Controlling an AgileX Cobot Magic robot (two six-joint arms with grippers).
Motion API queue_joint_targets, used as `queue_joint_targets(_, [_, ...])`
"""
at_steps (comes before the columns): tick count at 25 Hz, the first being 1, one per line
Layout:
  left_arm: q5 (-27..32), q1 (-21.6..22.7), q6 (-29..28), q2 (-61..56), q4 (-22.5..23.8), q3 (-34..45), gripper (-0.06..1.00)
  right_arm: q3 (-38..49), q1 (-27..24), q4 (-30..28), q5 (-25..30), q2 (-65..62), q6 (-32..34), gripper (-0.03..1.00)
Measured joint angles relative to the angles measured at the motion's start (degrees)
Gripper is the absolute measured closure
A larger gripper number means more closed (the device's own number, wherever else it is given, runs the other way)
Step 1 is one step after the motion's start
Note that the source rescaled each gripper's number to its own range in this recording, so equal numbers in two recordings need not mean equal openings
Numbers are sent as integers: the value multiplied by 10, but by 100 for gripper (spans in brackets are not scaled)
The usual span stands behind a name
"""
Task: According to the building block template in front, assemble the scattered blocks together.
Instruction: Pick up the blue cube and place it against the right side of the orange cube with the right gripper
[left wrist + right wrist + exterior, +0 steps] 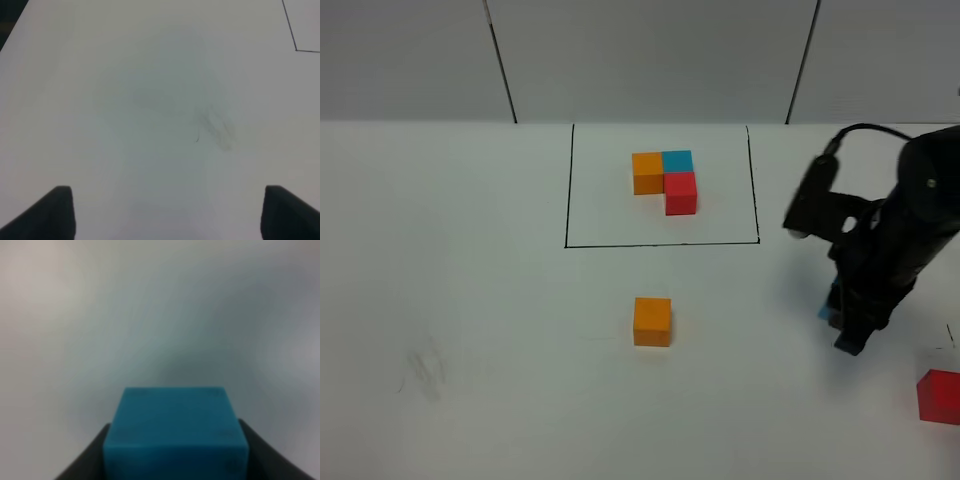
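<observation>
The template (666,180) is an L of orange, cyan-blue and red cubes inside a black outline at the back centre. A loose orange cube (652,321) sits in front of the outline. A loose red cube (940,396) sits at the right edge. My right gripper (845,325) is shut on the loose cyan-blue cube (175,432), which peeks out as a blue sliver (826,311) in the high view. It hangs right of the orange cube. My left gripper (165,212) is open over bare table, out of the high view.
The white table (470,300) has a faint grey smudge (422,368) at the front left, also seen in the left wrist view (217,130). A corner of the black outline (295,45) shows there. A white panelled wall stands behind.
</observation>
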Motion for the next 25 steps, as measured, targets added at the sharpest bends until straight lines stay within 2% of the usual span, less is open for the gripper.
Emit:
queue_joint_targets(5, [0,0,0,0,0,0,29,-68,70,-3,29,47,-36,77])
queue_joint_targets(12, [0,0,0,0,0,0,29,-185,122,-2,107,141,-65,77])
queue_joint_targets(17, [0,0,0,0,0,0,29,-232,145,0,109,178,-70,77])
queue_joint_targets(25, [0,0,0,0,0,0,29,-250,153,6,92,206,-75,77])
